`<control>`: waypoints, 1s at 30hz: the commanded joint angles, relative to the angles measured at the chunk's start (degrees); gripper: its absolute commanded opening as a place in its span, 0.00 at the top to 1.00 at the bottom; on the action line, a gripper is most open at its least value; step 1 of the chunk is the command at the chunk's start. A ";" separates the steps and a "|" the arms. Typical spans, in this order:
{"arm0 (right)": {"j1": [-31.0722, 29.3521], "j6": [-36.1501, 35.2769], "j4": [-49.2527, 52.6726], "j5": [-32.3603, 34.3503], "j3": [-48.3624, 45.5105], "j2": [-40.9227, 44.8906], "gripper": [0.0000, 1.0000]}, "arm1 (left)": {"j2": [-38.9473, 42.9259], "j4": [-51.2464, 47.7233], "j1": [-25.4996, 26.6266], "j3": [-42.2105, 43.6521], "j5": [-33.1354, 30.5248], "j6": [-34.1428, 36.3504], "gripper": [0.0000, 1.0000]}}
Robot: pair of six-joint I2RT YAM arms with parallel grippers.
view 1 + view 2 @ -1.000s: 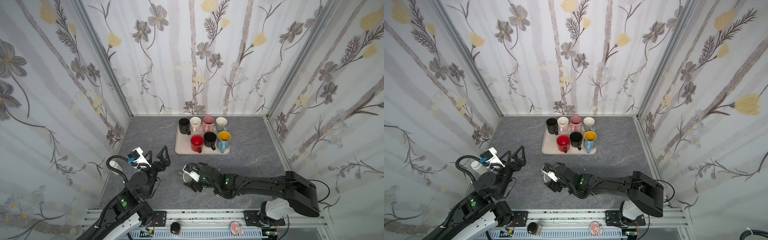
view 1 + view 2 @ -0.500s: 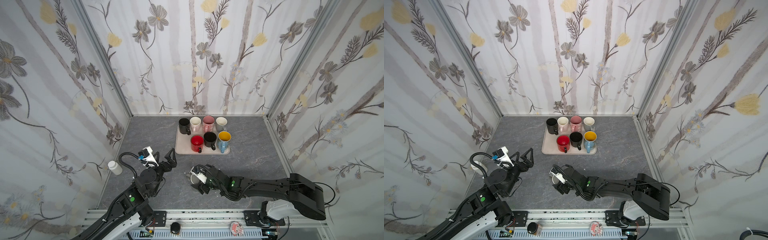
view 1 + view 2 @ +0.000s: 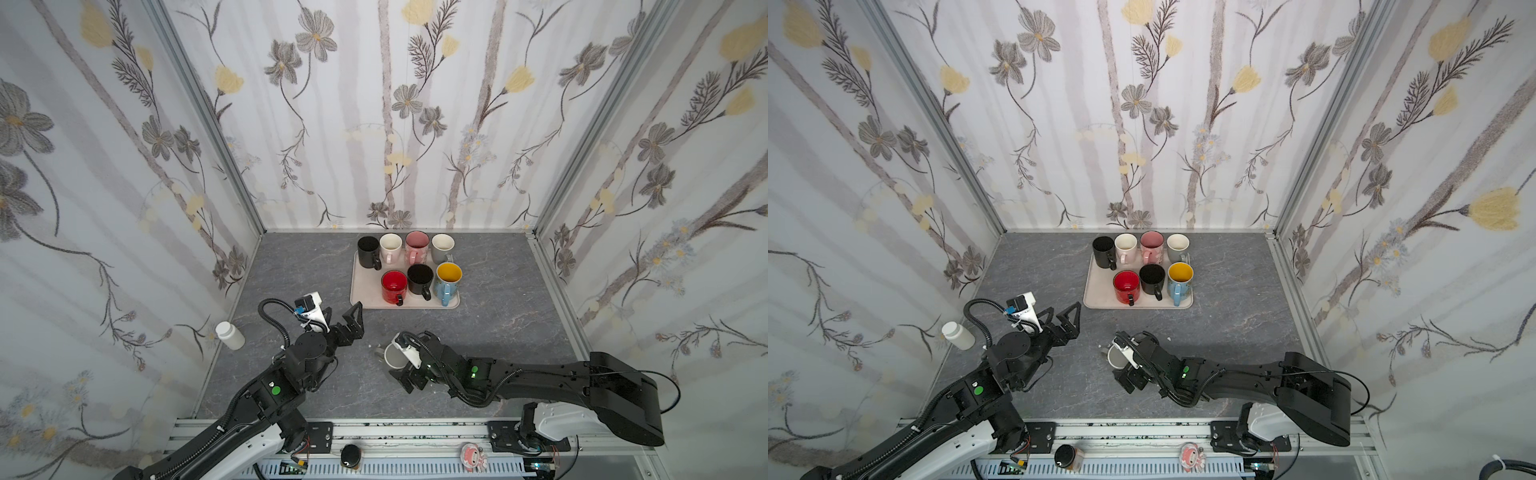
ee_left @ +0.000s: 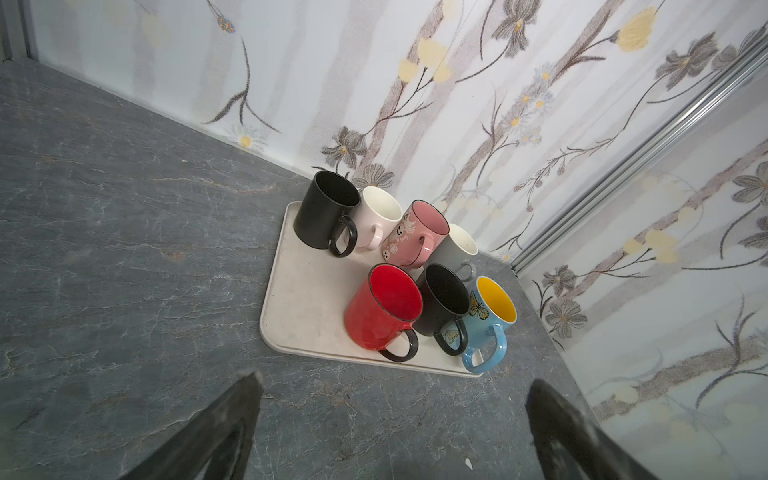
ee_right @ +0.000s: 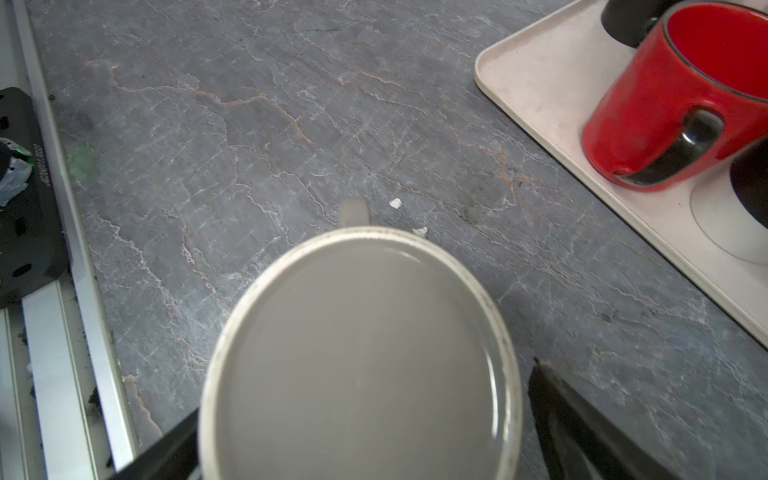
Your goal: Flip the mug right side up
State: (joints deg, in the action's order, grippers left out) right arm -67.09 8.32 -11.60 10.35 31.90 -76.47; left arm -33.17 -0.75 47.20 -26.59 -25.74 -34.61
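The grey stone-pattern tabletop (image 3: 291, 266) lies bare between the walls, except for a cream rectangular tray (image 3: 362, 300) of upright mugs at the far middle and a white plastic bottle (image 3: 230, 335) by the left wall. The grey ceramic mug (image 3: 392, 358) sits near the middle, well short of the tray's near edge. It stands base up with its long axis vertical and its handle pointing left. The right gripper (image 3: 402, 360) is spread wide around it, with a gap showing beside one finger (image 5: 561, 415). The left gripper (image 3: 343, 309) hangs open and empty over clear tabletop to the mug's left.
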 commanded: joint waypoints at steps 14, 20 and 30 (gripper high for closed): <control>12.25 18.15 6.15 9.01 -11.16 16.62 0.00 | -18.71 5.92 0.16 -2.04 16.89 2.56 0.12; 16.32 21.80 9.17 8.42 -13.19 22.66 0.00 | -29.98 9.79 1.67 -3.63 21.02 4.90 0.14; 17.25 20.89 11.48 7.81 -11.99 28.11 0.00 | -40.36 22.59 1.28 -2.42 33.50 5.16 0.16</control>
State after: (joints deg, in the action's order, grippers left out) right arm -50.00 29.08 -0.71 18.11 19.18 -49.01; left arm -72.16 15.29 48.75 -29.54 3.16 -29.76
